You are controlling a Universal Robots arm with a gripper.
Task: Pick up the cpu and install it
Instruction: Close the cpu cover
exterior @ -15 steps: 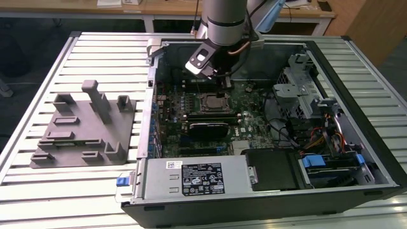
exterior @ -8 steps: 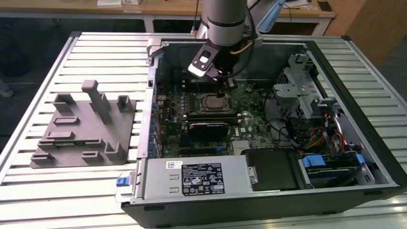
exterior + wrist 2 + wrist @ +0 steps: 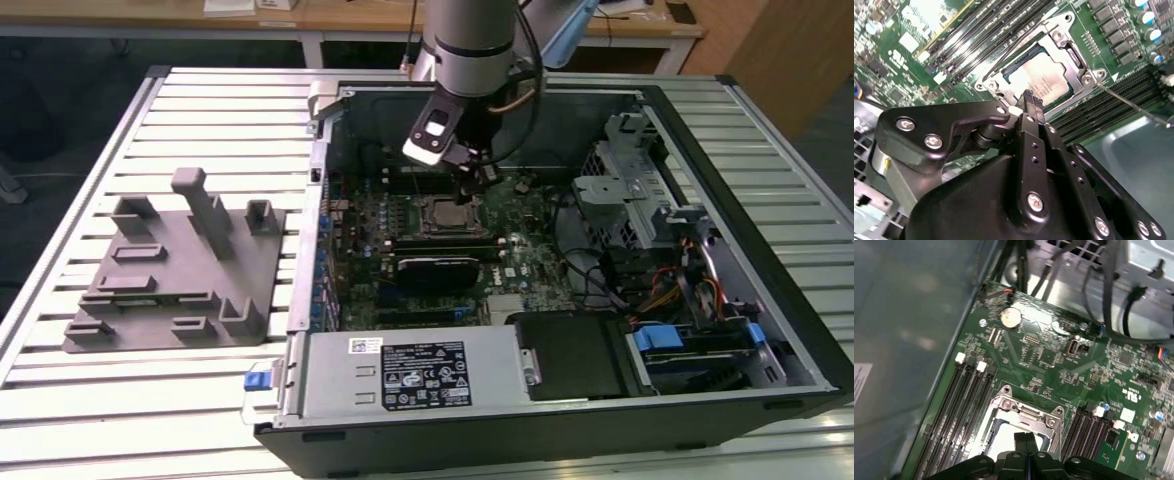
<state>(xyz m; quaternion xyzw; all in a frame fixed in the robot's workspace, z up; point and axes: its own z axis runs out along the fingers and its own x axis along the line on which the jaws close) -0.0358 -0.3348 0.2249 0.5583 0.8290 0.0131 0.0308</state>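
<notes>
The cpu (image 3: 1041,80) lies flat in the socket (image 3: 1070,46) on the motherboard (image 3: 899,75), its pale metal top facing up inside the socket's steel frame, with rows of memory slots (image 3: 1104,112) running alongside. It looks light, thin and rigid. The smooth lid is likely slippery, and the contact side underneath is probably delicate, so the sensible hold would be on two opposite edges, kept level, never on the faces. The arm reaches down from above into the open computer case (image 3: 747,250) that lies on the slatted bench (image 3: 200,120), its wrist pointing almost straight down over the socket. The gripper (image 3: 1030,102) hangs right above the chip's edge, its black fingers (image 3: 1026,440) pressed together with nothing between them. Whether the tips touch the lid cannot be told. A grey plastic fixture (image 3: 160,270) sits on the bench beside the case, towards the exterior view's left.
</notes>
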